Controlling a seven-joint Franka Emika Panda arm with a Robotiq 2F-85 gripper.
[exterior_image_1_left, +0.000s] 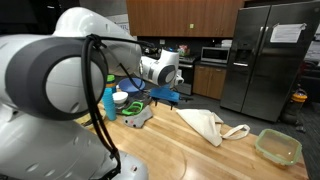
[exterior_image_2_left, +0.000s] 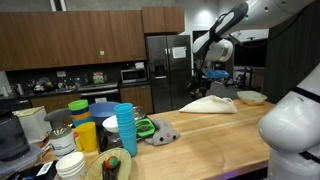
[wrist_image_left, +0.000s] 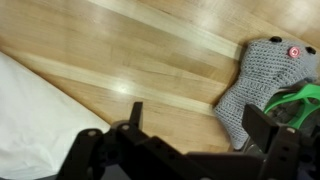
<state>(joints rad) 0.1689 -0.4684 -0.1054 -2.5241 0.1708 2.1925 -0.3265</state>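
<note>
My gripper (wrist_image_left: 198, 128) is open and empty, held above the wooden counter (wrist_image_left: 130, 60). In the wrist view a grey knitted cloth (wrist_image_left: 260, 75) with a small pink button lies at the right, next to a green object (wrist_image_left: 300, 100). A white cloth (wrist_image_left: 35, 115) lies at the left. The gripper hangs over bare wood between the two cloths. In both exterior views the gripper (exterior_image_1_left: 160, 92) (exterior_image_2_left: 212, 72) is raised above the counter, near the white cloth bag (exterior_image_1_left: 205, 122) (exterior_image_2_left: 208, 104) and the grey cloth (exterior_image_1_left: 137, 117) (exterior_image_2_left: 160, 130).
A clear container with a green rim (exterior_image_1_left: 277, 146) (exterior_image_2_left: 251, 97) sits on the counter. A blue cup (exterior_image_2_left: 125, 128), yellow cup (exterior_image_2_left: 86, 135), stacked bowls and dishes crowd one end. A steel fridge (exterior_image_1_left: 268, 60) and wooden cabinets stand behind.
</note>
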